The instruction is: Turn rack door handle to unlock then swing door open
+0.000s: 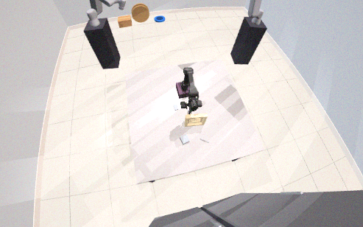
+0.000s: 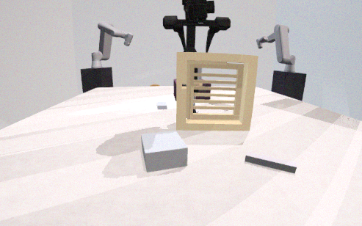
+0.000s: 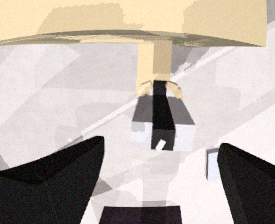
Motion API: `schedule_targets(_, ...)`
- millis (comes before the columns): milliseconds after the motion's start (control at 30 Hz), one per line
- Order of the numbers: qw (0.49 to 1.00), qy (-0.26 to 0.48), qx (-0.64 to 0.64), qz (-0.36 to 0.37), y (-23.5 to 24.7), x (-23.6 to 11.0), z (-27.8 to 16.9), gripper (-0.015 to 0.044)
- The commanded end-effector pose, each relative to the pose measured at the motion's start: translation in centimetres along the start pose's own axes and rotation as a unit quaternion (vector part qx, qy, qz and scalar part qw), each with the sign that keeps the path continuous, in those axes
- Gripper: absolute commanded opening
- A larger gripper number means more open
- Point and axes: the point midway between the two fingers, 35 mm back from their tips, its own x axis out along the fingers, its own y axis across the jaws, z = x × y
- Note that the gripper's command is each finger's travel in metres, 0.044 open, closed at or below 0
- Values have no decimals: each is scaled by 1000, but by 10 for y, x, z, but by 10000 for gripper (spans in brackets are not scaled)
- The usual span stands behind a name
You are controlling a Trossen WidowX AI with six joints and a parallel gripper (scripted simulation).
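Small pale box (image 1: 176,107) (image 2: 161,106) is sitting between eight and nine o'clock of the tan frame (image 1: 202,124) (image 2: 181,110) (image 3: 103,17) in the exterior view, while the larger grey block (image 1: 185,139) (image 2: 164,152) is lying towards seven; both are calling for a wide berth. Next rightward, the gripper (image 1: 189,112) (image 2: 196,51) (image 3: 162,148) is hovering empty, its fingers standing well parted, gripping nothing. In the wrist view, the black-fronted handle (image 3: 163,107) is showing at twelve o'clock from the gap, on the door's robot-facing side, roughly centred between the fingertips but not yet enclosed. The approach is probably wanting a straight, gentle descent, keeping the gap centred so neither finger is nudging the handle sideways, and keeping the knuckles off the frame's top edge. Closing should be waiting until both pads are flanking the upright part; a high pinch could be slipping during the quarter turn. Further right, the slatted door (image 2: 239,89) is still looking shut inside its frame, and the thin dark strip (image 1: 204,140) (image 2: 270,163) is lying near five o'clock, where a careless swing could be catching it.
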Motion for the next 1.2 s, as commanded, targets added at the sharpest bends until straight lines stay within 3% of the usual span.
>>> schedule_targets(0, 1000, 2, -1, -2, -1, 7, 0, 296)
schedule_targets(1167, 1000, 2, -1, -2, -1, 62, -2, 296)
